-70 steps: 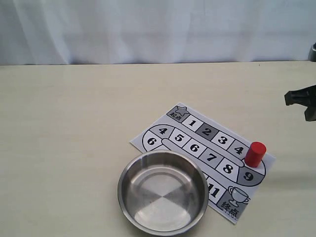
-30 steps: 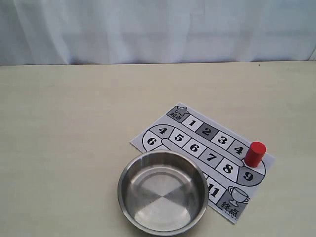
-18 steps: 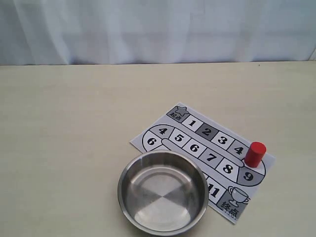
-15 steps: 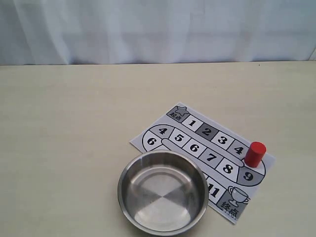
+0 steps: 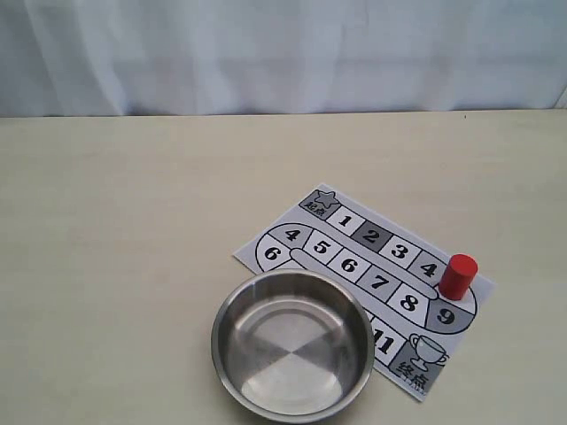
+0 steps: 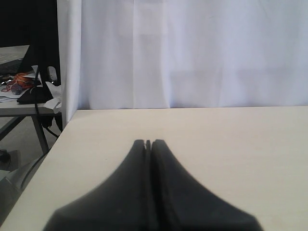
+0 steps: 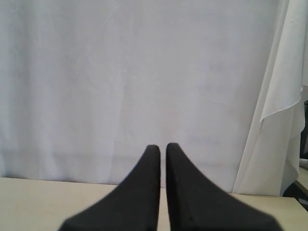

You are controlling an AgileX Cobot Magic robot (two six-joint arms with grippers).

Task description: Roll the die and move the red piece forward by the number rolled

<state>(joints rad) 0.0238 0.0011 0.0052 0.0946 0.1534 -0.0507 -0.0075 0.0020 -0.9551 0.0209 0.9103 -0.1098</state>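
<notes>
The red piece (image 5: 458,275) stands upright at the right edge of the printed number board (image 5: 371,236), between squares 4 and 9. The die shows in no view; the steel bowl (image 5: 215,341) looks empty inside. Neither gripper appears in the exterior view. In the left wrist view my left gripper (image 6: 148,142) is shut with nothing between its fingers, held over bare table. My right gripper (image 7: 163,147) in the right wrist view has its black fingers nearly together with only a thin slit, holding nothing, pointing at a white curtain.
The bowl overlaps the board's near edge and hides some squares. A white curtain (image 5: 283,53) runs along the table's far edge. In the left wrist view the table's side edge (image 6: 57,139) and a cluttered side table (image 6: 24,91) show.
The dark right gripper that stood at the right edge of the exterior view 2.3 s ago has left that view. Red piece, bowl and board have not moved.
</notes>
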